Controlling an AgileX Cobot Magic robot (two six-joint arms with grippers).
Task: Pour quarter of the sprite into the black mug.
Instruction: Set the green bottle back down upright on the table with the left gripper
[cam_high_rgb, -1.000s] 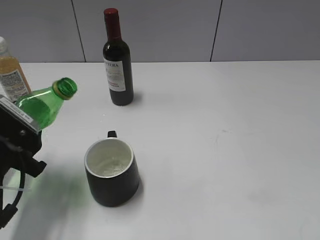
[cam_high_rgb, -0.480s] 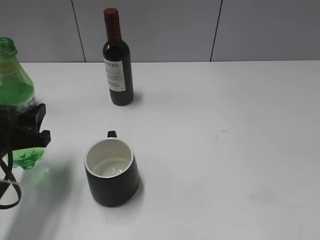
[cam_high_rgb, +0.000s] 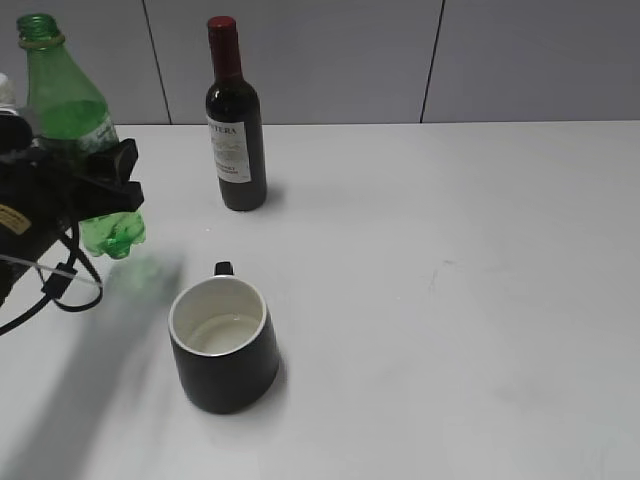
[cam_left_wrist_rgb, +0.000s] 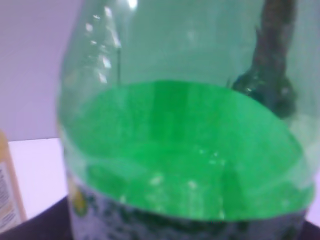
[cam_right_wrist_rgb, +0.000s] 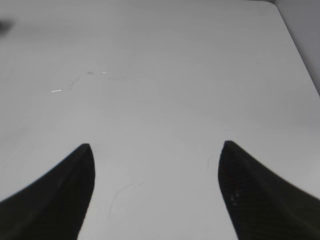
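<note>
Green sprite (cam_high_rgb: 72, 120) stands upright, grasped by the left end effector (cam_high_rgb: 95, 185); black mug (cam_high_rgb: 223, 343) holds liquid, so only setting down seems left; right end effector (cam_right_wrist_rgb: 155, 190) released

The green plastic bottle (cam_left_wrist_rgb: 185, 125) fills nearly the whole left wrist view, seen from very close and somewhat blurred. Its lower part holds liquid that shows as bright green, with a curved surface line across the middle; above that the wall is paler and see-through, with small white glints near the upper left. A band of patterned label (cam_left_wrist_rgb: 165, 225) crosses the bottom. Through the upper right of the bottle a dark upright shape shows, too blurred to name. At the left edge stands part of an orange bottle (cam_left_wrist_rgb: 9, 187) on the white worktop (cam_left_wrist_rgb: 37, 170).
</note>
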